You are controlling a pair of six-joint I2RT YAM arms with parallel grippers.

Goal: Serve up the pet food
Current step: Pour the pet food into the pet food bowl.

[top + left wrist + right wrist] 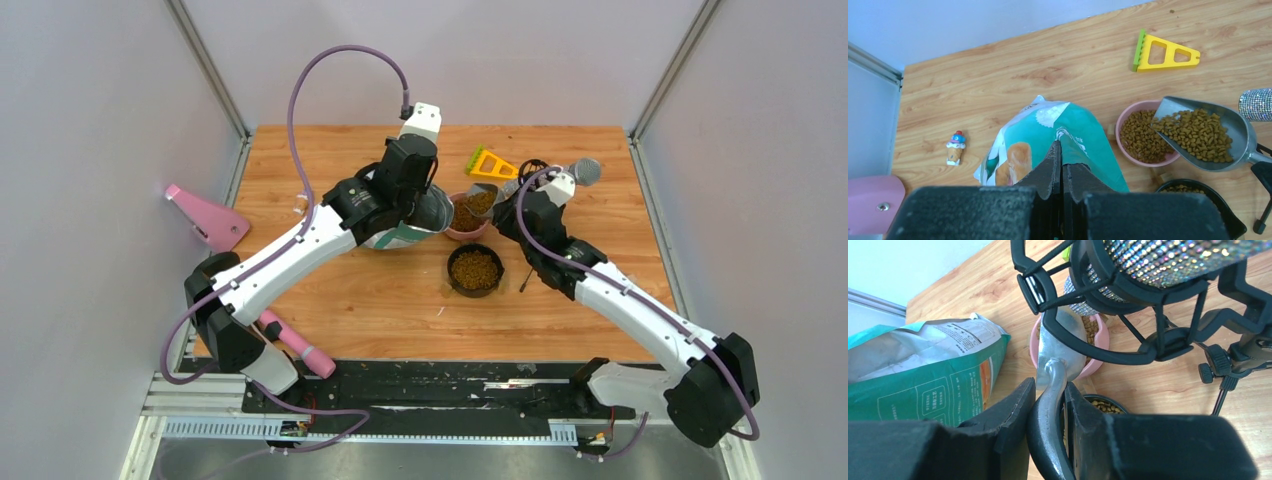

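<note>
1. Pet food [1198, 135]: a heap of brown kibble fills the grey scoop [1240, 137], whose lip hangs over the right rim of the pink bowl [1119, 131]. More kibble already lies in that bowl.
2. Black bowl [449, 271], just in front of the pink bowl: it also holds a layer of kibble.
3. Progress, as a judgement: both bowls are partly served. The scoopful over the pink bowl is not yet tipped out, so the pour is what remains.
4. Right tool [1049, 390]: jaws narrow, clamped on the scoop's metal handle. The kibble sits at the far end of the scoop, well ahead of the fingers.
5. Bag [1073, 125], teal and white, left of the pink bowl on the desk [998, 75].
6. Left tool [1062, 150]: jaws pressed flat together at the bag's upper fold, apparently pinching it. It is clear of the loose kibble.
</note>
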